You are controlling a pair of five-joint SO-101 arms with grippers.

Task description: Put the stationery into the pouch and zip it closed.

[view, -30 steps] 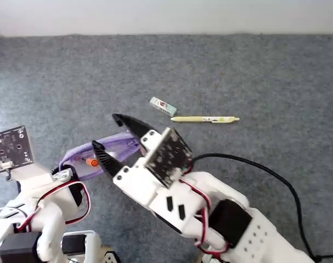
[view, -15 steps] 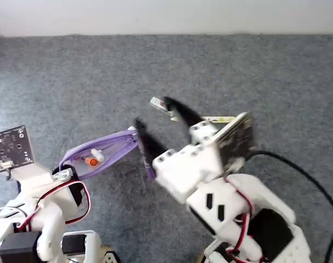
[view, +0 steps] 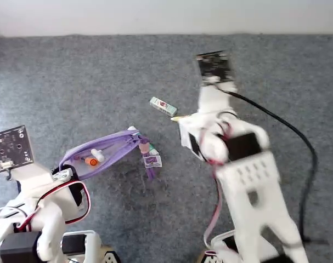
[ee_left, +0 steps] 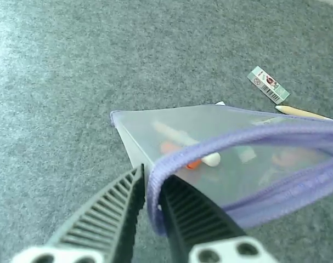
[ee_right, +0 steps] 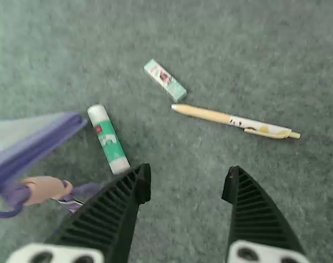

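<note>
Pouch [view: 100, 150] — purple, unzipped — sits in the lower left of the high view, with an orange-tipped item [view: 91, 161] inside. Left gripper [ee_left: 150, 178] pinches its rim at the lower-left end. Glue stick [ee_right: 108, 138] lies just beside its mouth; eraser [view: 163, 106] and pen [ee_right: 235, 121] lie near centre. Right gripper [ee_right: 185, 178] hangs above them — spread wide, grasping nothing.

High camera looks down; close wrist cameras seemingly share the eraser [ee_left: 269, 84].
</note>
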